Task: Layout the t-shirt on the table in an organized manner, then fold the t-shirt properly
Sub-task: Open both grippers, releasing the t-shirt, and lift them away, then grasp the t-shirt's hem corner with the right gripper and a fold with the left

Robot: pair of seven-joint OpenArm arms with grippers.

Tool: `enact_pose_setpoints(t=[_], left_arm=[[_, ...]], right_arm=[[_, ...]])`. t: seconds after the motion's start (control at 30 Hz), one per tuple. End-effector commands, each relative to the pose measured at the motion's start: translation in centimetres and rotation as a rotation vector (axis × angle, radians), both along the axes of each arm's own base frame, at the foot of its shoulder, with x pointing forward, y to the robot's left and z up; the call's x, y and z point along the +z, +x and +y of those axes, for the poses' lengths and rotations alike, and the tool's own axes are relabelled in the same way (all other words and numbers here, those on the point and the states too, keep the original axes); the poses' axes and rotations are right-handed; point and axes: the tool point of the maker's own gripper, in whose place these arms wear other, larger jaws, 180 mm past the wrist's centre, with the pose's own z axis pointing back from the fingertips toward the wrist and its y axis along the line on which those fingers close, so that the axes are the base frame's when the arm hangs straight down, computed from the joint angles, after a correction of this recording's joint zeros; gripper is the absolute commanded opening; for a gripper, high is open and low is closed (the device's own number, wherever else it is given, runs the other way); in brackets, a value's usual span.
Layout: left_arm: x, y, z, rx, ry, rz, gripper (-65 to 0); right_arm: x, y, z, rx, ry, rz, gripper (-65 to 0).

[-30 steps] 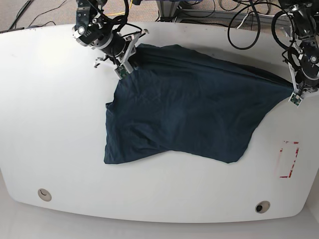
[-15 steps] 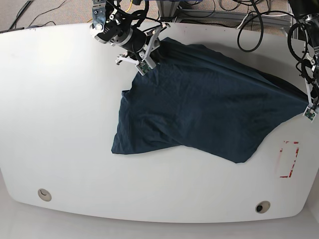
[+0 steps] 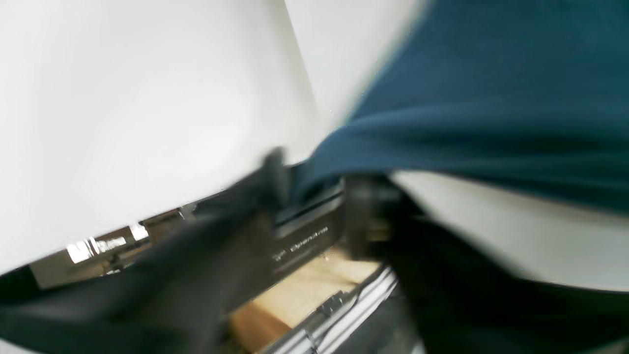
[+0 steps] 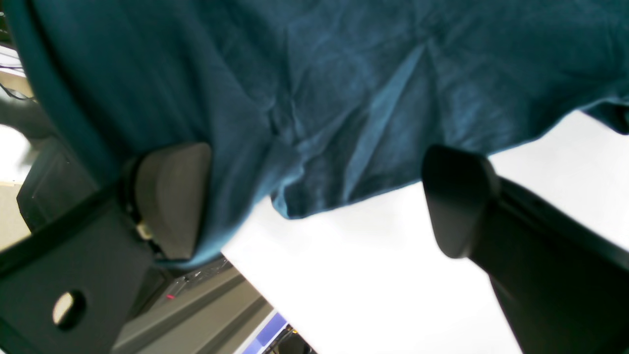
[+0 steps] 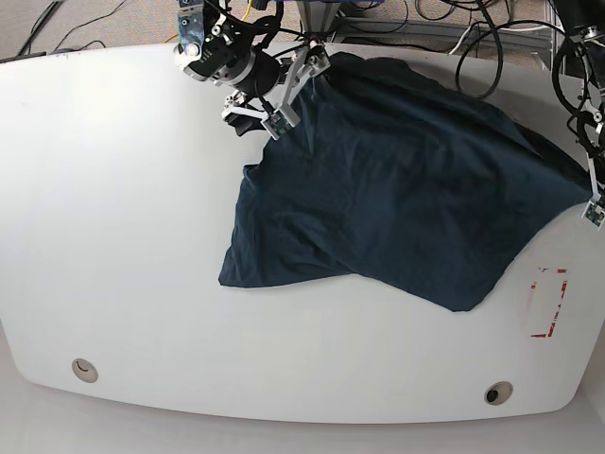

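The shirt [image 5: 406, 180] lay spread over the far-right part of the table [image 5: 113, 236], w/ a loose flap hanging toward the near side & a lower corner reaching close to the red tape mark [image 5: 546, 303]. Vs the frames a sec and half a sec before, the whole shirt had shifted toward the far edge & to view-right: its near-left corner sat farther from the near-left grommet [image 5: 85, 369], its far edge was now at the table's back rim. R gripper [image 5: 284, 90] (view-left of the shirt) had moved w/ it, now at the shirt's far-left corner near the back rim; earlier it was pinched shut on that corner. In the R wrist view the fingers [image 4: 172, 196] stood wide apart, cloth draped over one pad, the other pad clear of the shirt over bare table, so no grip there now. L gripper [image 5: 594, 203] was at the shirt's right corner by the table's right edge, a bit lower & more to view-right than before. L wrist view [image 3: 314, 196] was badly blurred: shirt edge ran down between the dark fingers, and they were slightly parted, not clamped on it. Near-right grommet [image 5: 497, 392] was well apart from the shirt.
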Motion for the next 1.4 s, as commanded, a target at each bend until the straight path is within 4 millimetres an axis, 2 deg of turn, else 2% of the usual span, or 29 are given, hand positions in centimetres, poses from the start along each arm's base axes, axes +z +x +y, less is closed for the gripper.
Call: enact_pose_setpoints(t=[0.0, 0.1, 0.4, 0.53, 0.7, 0.8, 0.97, 1.2, 1.37], left_arm=[[2.1, 0.0, 1.3, 0.028, 0.053, -0.037, -31.5], [2.2, 0.0, 1.4, 0.032, 0.054, -0.041, -26.4], [3.5, 0.2, 2.2, 0.032, 0.086, -0.053, -26.4], [3.5, 0.2, 2.2, 0.031, 0.083, -0.054, -26.4], [2.7, 0.8, 1.0, -0.003, 0.022, -0.063, -26.4], [1.4, 1.3, -0.8, -0.042, -0.05, -0.061, -26.4], [-1.0, 1.4, -3.4, -0.068, -0.139, -0.047, -26.4], [-4.9, 1.4, -8.3, -0.101, -0.28, -0.02, -26.4], [-7.0, 1.4, -11.9, -0.126, -0.37, -0.003, -26.5]], right_arm=[[0.6, 0.3, -0.1, 0.007, 0.011, -0.025, 0.0], [0.5, 0.2, -0.3, 0.012, 0.006, -0.025, 0.0], [0.6, 0.1, 0.0, 0.023, 0.013, -0.026, 0.0], [0.7, 0.3, -0.1, 0.019, 0.011, -0.03, 0.0], [0.9, 1.7, -1.6, -0.026, -0.011, -0.056, 0.0], [1.0, 2.8, -2.8, -0.057, -0.028, -0.074, 0.0], [2.1, 5.8, -5.0, -0.113, -0.055, -0.142, 0.0], [4.6, 12.2, -9.2, -0.232, -0.087, -0.262, 0.0], [5.1, 16.2, -11.0, -0.284, -0.086, -0.286, 0.0]])
